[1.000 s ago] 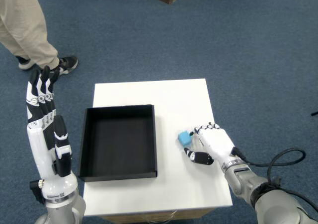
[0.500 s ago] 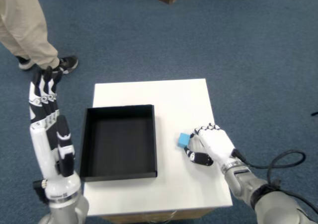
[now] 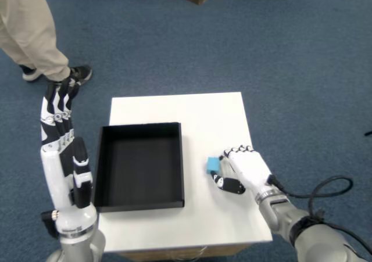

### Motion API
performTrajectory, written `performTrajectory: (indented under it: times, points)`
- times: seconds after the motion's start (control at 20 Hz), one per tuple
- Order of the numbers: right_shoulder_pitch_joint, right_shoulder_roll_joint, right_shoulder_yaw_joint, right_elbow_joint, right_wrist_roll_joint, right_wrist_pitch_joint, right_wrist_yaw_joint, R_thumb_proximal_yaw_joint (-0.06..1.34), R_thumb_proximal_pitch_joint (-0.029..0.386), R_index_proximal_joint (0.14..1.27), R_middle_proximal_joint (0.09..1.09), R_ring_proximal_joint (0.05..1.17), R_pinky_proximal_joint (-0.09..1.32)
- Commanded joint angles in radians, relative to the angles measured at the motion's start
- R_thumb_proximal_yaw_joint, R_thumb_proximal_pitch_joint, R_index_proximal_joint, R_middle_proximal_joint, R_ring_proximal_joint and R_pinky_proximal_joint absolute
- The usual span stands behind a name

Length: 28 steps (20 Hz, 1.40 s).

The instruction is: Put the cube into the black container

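The right hand [image 3: 244,170] rests low on the white table [image 3: 197,114], its fingers curled toward the cube [image 3: 213,165]. The small blue cube sits on the tabletop right at the fingertips, on the side of the hand nearest the black container [image 3: 139,165]. The fingertips and the thumb, which lies just below the cube, appear to touch it, but from this angle it is hard to say whether the hand truly pinches it or only presses against it. The container lies farther out past the cube, beyond the fingertips, with a strip of bare table between cube and container wall. The left hand [image 3: 63,151] stands upright, fingers straight, on the far side of the container.
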Motion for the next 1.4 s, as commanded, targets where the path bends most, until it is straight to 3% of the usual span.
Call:
performTrajectory:
  times: [0.05, 0.9, 1.1, 1.4]
  points:
    - [-0.055, -0.010, 0.002, 0.023, 0.006, -0.005, -0.065, 0.55, 0.129, 0.52, 0.37, 0.32, 0.18]
    - [-0.071, 0.000, 0.004, 0.021, 0.004, -0.016, -0.050, 0.59, 0.115, 0.44, 0.35, 0.31, 0.15]
    - [-0.066, -0.004, 0.006, 0.021, 0.003, -0.019, -0.047, 0.61, 0.125, 0.57, 0.36, 0.31, 0.16]
    - [-0.058, -0.009, 0.012, 0.023, -0.002, -0.019, -0.055, 0.66, 0.154, 0.64, 0.38, 0.32, 0.17]
